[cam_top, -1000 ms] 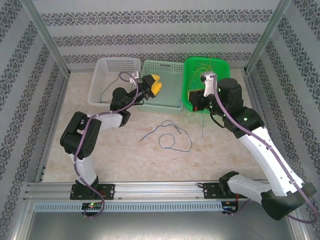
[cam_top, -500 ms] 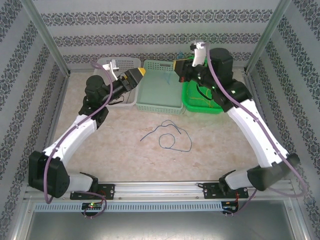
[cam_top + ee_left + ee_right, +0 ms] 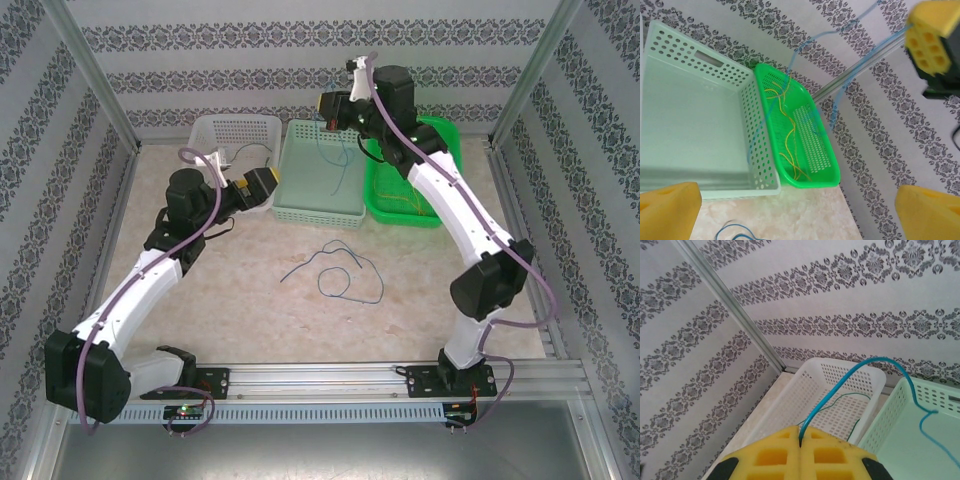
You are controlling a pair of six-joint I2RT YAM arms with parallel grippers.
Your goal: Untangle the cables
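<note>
The right gripper (image 3: 800, 437) is raised high over the back of the table (image 3: 250, 300), its yellow pads pressed flat together on a thin blue cable (image 3: 879, 359). From the seam between the pads the cable arcs up and over, then hangs down into the mint basket (image 3: 757, 135), the middle one of three along the back wall. The left gripper (image 3: 262, 188) hovers well above the table at the front of the baskets, near where the white basket (image 3: 790, 400) meets the mint one. Its jaws are spread wide, one pad at each bottom corner of its wrist view, with nothing between them. A second blue cable (image 3: 335, 270) lies loose on the bare table in front of the baskets, curled into an open loop with a tail trailing off to each side, well apart from both grippers. Several yellow cables (image 3: 788, 135) sit jumbled inside the green basket (image 3: 832, 172) on the right, which touches the mint basket's side. A dark green cable (image 3: 845, 396) lies in the white basket on the left, running across its floor.
</note>
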